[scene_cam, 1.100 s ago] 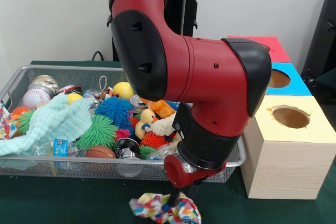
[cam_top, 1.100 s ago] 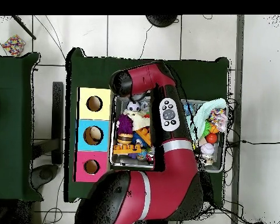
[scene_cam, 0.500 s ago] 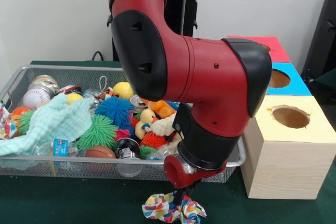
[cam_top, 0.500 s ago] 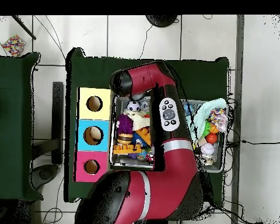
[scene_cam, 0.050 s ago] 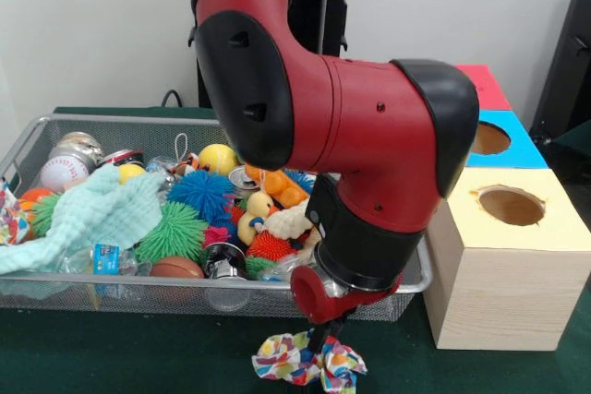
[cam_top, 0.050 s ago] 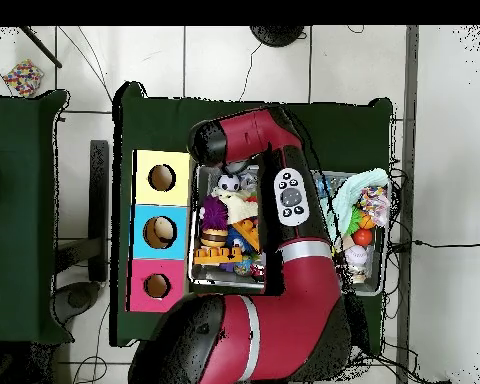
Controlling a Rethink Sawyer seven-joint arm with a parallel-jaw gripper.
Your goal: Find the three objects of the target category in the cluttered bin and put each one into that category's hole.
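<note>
My gripper [scene_cam, 0.050 s ago: 323, 350] hangs in front of the wire bin [scene_cam, 0.050 s ago: 55, 285], low over the green table, shut on a multicoloured patterned cloth [scene_cam, 0.050 s ago: 284, 362] that bunches around its tips. The cloth dangles just outside the bin's front wall. To the gripper's left stand three boxes with holes: yellow [scene_cam, 0.050 s ago: 511, 205] nearest, blue [scene_cam, 0.050 s ago: 489, 138] behind it, red [scene_cam, 0.050 s ago: 480, 80] furthest. In the overhead view the arm [cam_top, 0.050 s ago: 284, 250] covers the gripper and the cloth; the yellow [cam_top, 0.050 s ago: 162, 178], blue [cam_top, 0.050 s ago: 160, 231] and red [cam_top, 0.050 s ago: 157, 286] holes show beside the bin [cam_top, 0.050 s ago: 196, 270].
The bin holds a mint towel [scene_cam, 0.050 s ago: 92, 214], spiky balls [scene_cam, 0.050 s ago: 199, 193], a baseball [scene_cam, 0.050 s ago: 63, 173], rubber ducks [scene_cam, 0.050 s ago: 259, 214], cans and another patterned cloth [scene_cam, 0.050 s ago: 9, 214] at its right end. The yellow box stands close to the left of the gripper.
The gripper and the cloth have barely moved along the bin's front, and the cloth has bunched up and risen a little. The arm's elbow has moved slightly.
</note>
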